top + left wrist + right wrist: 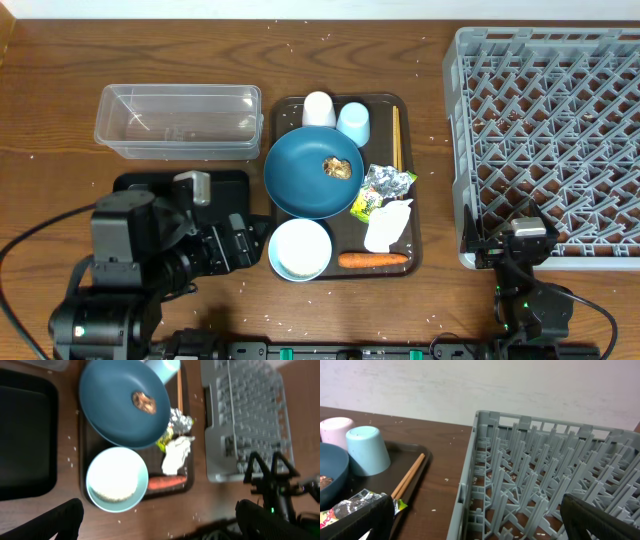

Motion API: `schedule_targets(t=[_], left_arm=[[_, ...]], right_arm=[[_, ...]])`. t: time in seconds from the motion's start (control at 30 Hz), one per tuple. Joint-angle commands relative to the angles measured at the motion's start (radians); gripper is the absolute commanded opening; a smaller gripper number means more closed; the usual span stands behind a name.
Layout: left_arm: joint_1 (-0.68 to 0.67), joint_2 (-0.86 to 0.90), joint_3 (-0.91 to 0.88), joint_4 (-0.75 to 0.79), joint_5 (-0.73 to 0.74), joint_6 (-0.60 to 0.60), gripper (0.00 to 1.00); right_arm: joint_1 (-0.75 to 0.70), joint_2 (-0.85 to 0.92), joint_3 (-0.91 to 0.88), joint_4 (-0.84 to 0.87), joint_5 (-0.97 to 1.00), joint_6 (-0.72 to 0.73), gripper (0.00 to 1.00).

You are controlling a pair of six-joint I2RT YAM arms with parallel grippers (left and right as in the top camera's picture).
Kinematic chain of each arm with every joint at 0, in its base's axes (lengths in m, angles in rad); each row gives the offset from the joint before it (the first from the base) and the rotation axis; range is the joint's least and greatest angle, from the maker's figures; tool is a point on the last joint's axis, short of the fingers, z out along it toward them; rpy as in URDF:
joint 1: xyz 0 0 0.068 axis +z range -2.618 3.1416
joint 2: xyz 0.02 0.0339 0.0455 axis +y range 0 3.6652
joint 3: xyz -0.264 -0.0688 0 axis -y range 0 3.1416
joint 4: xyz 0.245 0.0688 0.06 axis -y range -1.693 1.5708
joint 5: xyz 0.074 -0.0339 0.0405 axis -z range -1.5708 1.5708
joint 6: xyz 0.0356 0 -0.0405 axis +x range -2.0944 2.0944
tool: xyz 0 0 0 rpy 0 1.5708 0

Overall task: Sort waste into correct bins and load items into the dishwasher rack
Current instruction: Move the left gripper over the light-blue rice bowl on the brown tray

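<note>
- Your left fingers (pixel 55 522) are spread wide with nothing between them, hanging over the near part of the table (pixel 60 70) just left of the white bowl (pixel 274 245).
- Your right fingers (pixel 350 520) are spread too, and empty, low at the near left corner of the grey dishwasher rack (pixel 560 120).
- Nearest on the brown serving tray (pixel 345 235) is the bowl, with white rice grains (pixel 115 492) in its bottom. The orange carrot (pixel 373 260) lies flat along the near rim to its right.
- Just beyond the carrot is the white crumpled napkin (pixel 388 225). The green-yellow wrapper (pixel 366 206) touches it, and the crumpled silver foil (pixel 385 180) is a little farther.
- In the middle of the tray sits the large dark blue plate (pixel 300 175), with the small brown food lump (pixel 340 167) on it.
- At the far end, the white cup (pixel 319 108) and light blue cup (pixel 353 122) stand side by side. The wooden chopsticks (pixel 396 138) lie along the right rim.
- On the left, the black tray (pixel 25 435) is partly under your left arm, and the clear container (pixel 178 150) is beyond it.
</note>
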Motion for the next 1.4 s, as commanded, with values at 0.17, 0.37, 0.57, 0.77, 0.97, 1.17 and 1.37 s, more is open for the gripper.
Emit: schedule_targets(t=[0.17, 0.37, 0.57, 0.77, 0.97, 1.17, 1.37], left_arm=[[-0.211, 0.038, 0.057, -0.010, -0.145, 0.047, 0.98], [-0.377, 0.094, 0.062, 0.021, -0.333, 0.048, 0.98], [-0.419, 0.162, 0.061, 0.088, -0.325, 0.046, 0.98], [-0.419, 0.242, 0.060, 0.098, -0.304, 0.024, 0.98], [-0.419, 0.326, 0.060, 0.142, -0.303, -0.101, 0.98], [-0.431, 0.450, 0.060, 0.159, -0.303, -0.116, 0.98], [-0.490, 0.561, 0.060, 0.169, -0.285, -0.180, 0.98]], right_arm=[[-0.009, 0.001, -0.002, -0.004, 0.006, -0.006, 0.99], [-0.009, 0.001, -0.002, -0.004, 0.006, -0.006, 0.99], [-0.009, 0.001, -0.002, -0.004, 0.006, -0.006, 0.99], [-0.009, 0.001, -0.002, -0.004, 0.006, -0.006, 0.99], [-0.009, 0.001, -0.002, -0.004, 0.006, -0.006, 0.99], [-0.009, 0.001, -0.002, -0.004, 0.006, -0.006, 0.99], [-0.009, 0.001, -0.002, -0.003, 0.006, -0.006, 0.99]])
